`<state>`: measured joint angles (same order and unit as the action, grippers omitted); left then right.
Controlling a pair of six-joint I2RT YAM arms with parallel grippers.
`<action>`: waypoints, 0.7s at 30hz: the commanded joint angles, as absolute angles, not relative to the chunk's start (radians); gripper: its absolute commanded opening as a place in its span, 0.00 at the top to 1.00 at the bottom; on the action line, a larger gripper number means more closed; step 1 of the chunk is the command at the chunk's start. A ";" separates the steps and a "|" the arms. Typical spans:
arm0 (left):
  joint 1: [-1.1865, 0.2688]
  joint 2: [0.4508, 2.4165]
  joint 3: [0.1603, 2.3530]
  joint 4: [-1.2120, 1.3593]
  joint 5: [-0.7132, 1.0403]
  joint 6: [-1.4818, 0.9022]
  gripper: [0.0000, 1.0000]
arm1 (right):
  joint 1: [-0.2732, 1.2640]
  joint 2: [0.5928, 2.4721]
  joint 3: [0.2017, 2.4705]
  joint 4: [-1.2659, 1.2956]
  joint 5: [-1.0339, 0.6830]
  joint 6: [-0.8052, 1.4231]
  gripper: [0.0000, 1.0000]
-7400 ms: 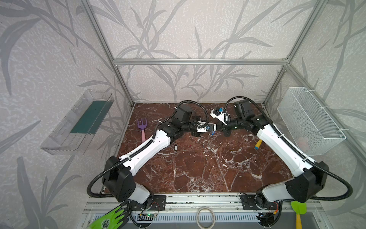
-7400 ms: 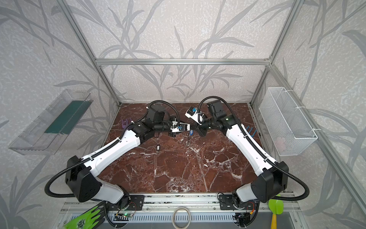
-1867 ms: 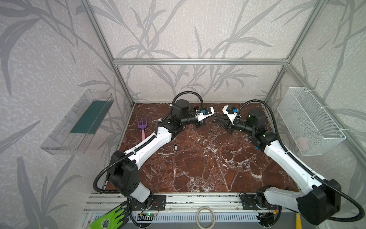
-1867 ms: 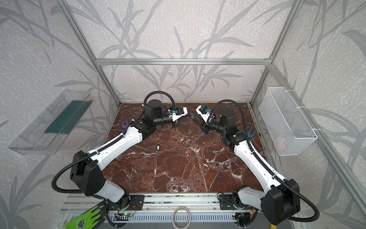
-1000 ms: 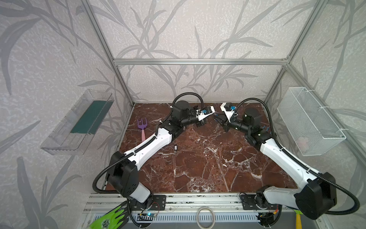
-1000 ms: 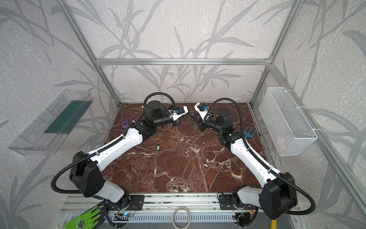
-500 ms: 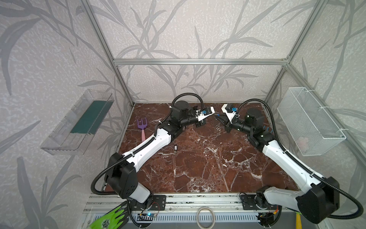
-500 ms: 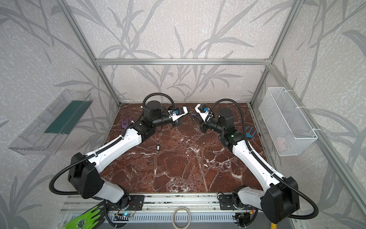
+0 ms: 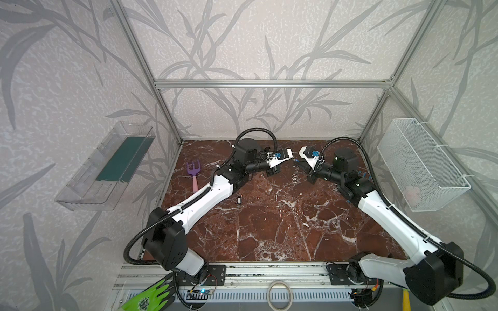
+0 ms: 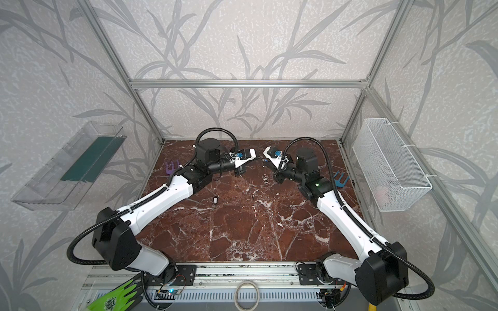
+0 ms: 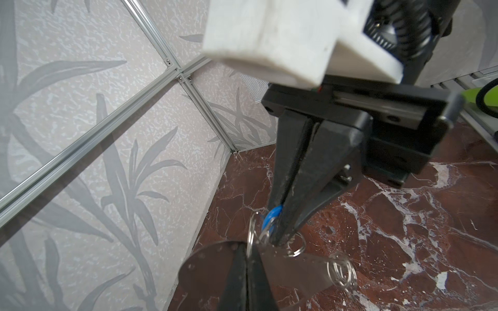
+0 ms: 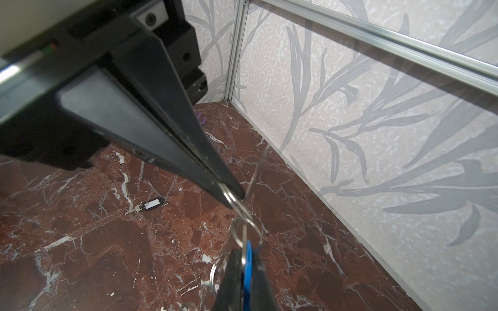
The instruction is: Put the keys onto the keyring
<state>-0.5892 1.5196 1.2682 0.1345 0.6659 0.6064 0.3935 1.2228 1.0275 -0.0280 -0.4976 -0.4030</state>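
Seemingly light, stiff, slippery metal: left gripper [image 11: 246,254] clamps the keyring [image 11: 296,269] plate at its edge, right gripper [image 12: 244,255] pinches the blue-tagged key [image 11: 270,215] by its probably grippier plastic tag.

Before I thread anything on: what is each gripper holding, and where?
Left gripper pinches the grey keyring plate near its ringed edge; right gripper pinches the blue-tagged key by the tag.
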 commanded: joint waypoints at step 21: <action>-0.542 1.539 1.221 0.527 1.020 0.244 1.00 | 0.351 1.290 1.105 -0.068 -0.737 -0.451 0.84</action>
